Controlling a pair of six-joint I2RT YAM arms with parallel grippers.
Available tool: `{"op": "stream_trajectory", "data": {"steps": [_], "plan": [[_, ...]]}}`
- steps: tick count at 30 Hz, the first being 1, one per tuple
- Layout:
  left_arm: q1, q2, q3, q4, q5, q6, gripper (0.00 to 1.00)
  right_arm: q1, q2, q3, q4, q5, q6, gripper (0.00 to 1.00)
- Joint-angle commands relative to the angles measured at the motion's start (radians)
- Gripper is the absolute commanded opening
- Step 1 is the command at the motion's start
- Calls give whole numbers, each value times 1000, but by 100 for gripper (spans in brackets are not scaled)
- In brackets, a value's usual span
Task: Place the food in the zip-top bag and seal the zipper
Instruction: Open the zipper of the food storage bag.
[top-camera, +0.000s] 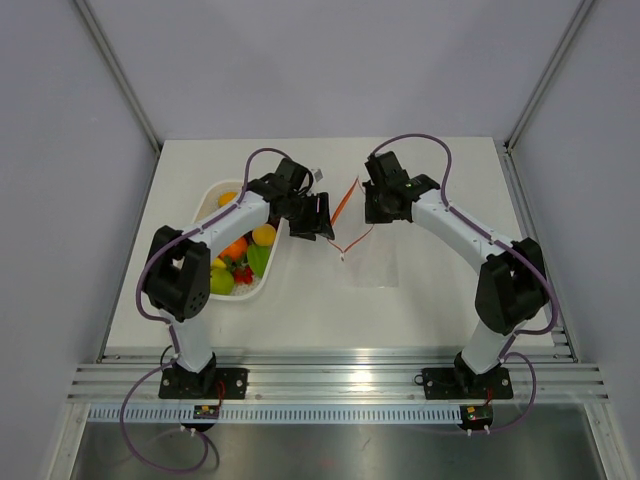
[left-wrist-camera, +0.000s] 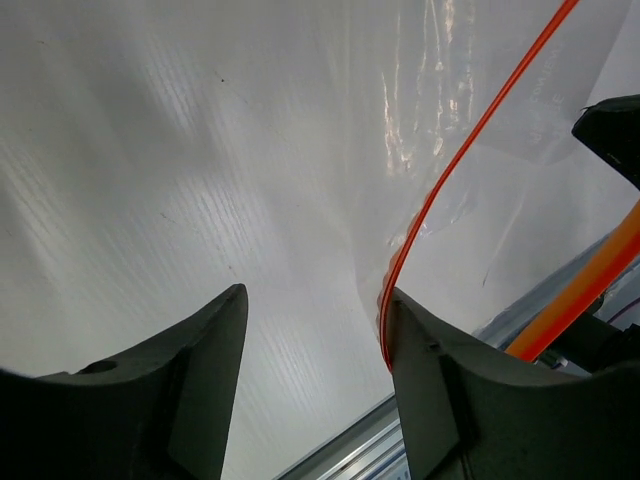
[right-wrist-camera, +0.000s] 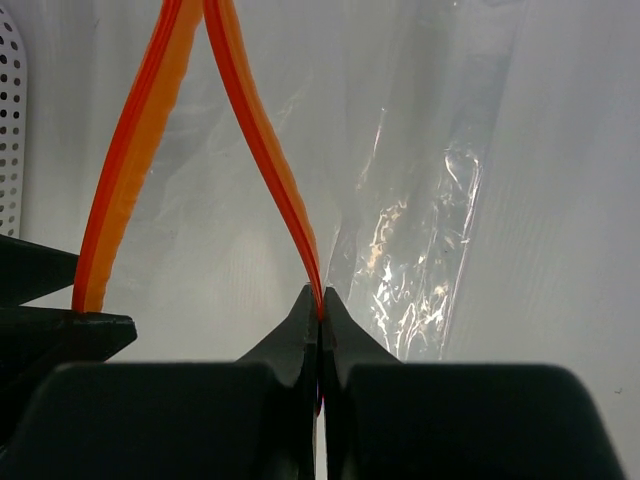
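The clear zip-top bag (top-camera: 375, 260) lies on the table between the arms, its mouth lifted and spread. The red-orange zipper (top-camera: 343, 205) splits into two lips. My right gripper (top-camera: 372, 212) is shut on one lip (right-wrist-camera: 265, 150), pinched at its fingertips (right-wrist-camera: 320, 300); the other lip (right-wrist-camera: 135, 170) bows away to the left. My left gripper (top-camera: 318, 222) is open (left-wrist-camera: 316, 292); the zipper strip (left-wrist-camera: 460, 150) runs along the inner edge of its right finger, not gripped. The food (top-camera: 240, 255), an orange, yellow and green pieces, lies in the white basket (top-camera: 215, 195).
The white perforated basket sits left of the bag under the left arm, and its edge shows in the right wrist view (right-wrist-camera: 8, 120). Aluminium rails (top-camera: 330, 380) run along the table's near edge. Grey walls close in the sides and back.
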Motion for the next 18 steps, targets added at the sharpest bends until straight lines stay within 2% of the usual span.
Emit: {"op": "stream_trajectory", "data": {"steps": [1,5,18], "plan": [[0,-48,40,-5,-16,20,59,22,-40,20,43,10,23,0],[0,-50,97,-36,-45,39,59,44,-20,32,40,14,34,0],[-35,87,230,-53,39,23,59,87,20,95,20,28,50,0]]}}
